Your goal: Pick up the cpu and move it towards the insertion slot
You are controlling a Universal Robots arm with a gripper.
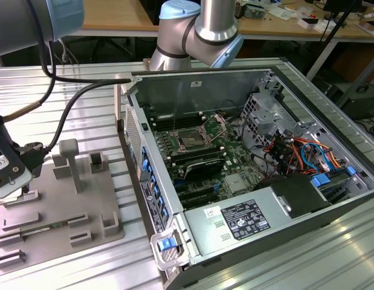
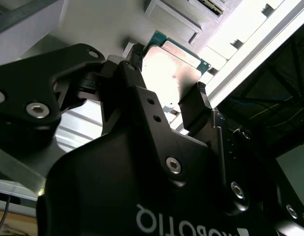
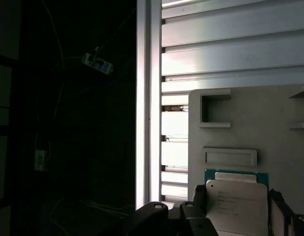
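step: grasp, at the tray. the gripper has its 2 fingers pinching the cpu, 1 on each opposite edge; can't tell if it's lifted yet. insertion slot is well apart from the fingers, inside the open case. my read: next needs a straight, level lift. count: 1 cpu, 1 insertion slot.

Silver-grey tubular robot arm with pale blue joint caps, black cables trailing down to a white labelled block, and a matte black gripper housing with round silver screws and white lettering.
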